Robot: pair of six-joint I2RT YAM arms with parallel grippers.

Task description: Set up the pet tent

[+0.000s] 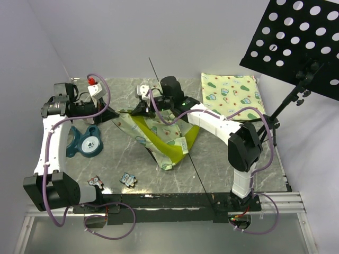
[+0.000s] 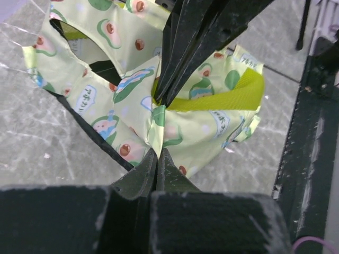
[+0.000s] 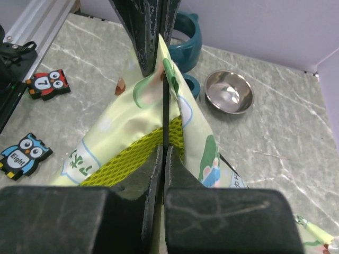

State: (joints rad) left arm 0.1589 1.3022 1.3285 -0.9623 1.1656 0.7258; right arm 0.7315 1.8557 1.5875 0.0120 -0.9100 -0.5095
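Cloth pinched from two sides, the pet tent slumped on the surface.
The left claw is closed on a fold of avocado-print fabric. The right claw is clamped on a cloth edge with a thin dark line along it, pole or seam I cannot tell. The two meet nearly tip to tip at the tent's far-left corner, and the rest drapes toward the near side, lime mesh showing. Left of it sits a teal ring, and two owl tiles lie nearer the arm bases. A printed mat lies flat at far right, apart from the tent, near a perforated stand. The right wrist view alone plainly shows a steel bowl beside the ring.
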